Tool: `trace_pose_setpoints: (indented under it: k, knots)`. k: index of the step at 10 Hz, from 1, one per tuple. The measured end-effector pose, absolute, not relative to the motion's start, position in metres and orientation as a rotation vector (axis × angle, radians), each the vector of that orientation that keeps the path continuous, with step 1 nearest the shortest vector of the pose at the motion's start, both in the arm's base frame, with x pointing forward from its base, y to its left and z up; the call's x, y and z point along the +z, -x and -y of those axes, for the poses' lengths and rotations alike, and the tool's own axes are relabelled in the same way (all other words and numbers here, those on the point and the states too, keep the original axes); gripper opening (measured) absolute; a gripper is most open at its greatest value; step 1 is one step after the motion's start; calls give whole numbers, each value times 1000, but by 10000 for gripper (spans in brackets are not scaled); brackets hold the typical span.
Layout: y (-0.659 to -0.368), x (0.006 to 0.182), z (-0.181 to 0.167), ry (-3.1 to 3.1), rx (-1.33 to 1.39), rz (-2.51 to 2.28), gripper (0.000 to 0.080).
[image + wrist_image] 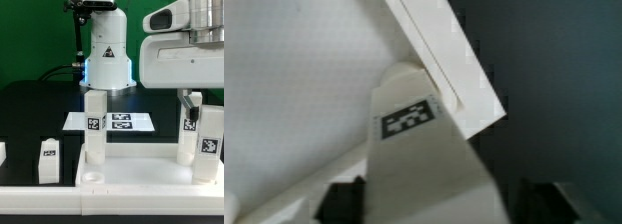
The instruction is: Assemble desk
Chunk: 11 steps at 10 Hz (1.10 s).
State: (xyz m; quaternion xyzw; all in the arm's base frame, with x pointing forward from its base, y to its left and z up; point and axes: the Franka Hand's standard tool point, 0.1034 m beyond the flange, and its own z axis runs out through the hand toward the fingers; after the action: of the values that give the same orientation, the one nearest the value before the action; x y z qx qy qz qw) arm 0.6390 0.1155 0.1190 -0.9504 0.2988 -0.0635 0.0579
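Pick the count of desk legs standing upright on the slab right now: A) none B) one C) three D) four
C: one leg stands on the slab toward the exterior view's left, another leg at its right under the end effector; a third stands at the right front, and another leg sits off it.

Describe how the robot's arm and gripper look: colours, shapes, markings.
The arm is glossy white with rounded casings, black joint sections and a faint blue glow near its base. The gripper is a boxy white block; the wrist view shows black fingertips. No lettering is legible on the arm or gripper.

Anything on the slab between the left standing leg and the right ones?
No. In the exterior view the slab is bare between the left leg and the right legs.
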Motion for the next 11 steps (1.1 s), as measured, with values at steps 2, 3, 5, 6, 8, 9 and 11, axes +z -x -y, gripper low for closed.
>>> trace_pose_setpoints:
  k: [2, 3, 5, 6, 8, 9, 11]
  knots:
    - [-639, 120, -111, 2722, -156, -1290, 296]
    - [-638, 120, -110, 2590, -139, -1524, 296]
    - [-636, 117, -118, 2125, -129, -2060, 295]
    - [-636, 117, -119, 1986, -117, -2159, 295]
    - [-636, 117, -118, 2004, -116, -2147, 295]
    - [-635, 117, -118, 2043, -119, -2113, 295]
    - [-633, 117, -116, 2364, -125, -1796, 295]
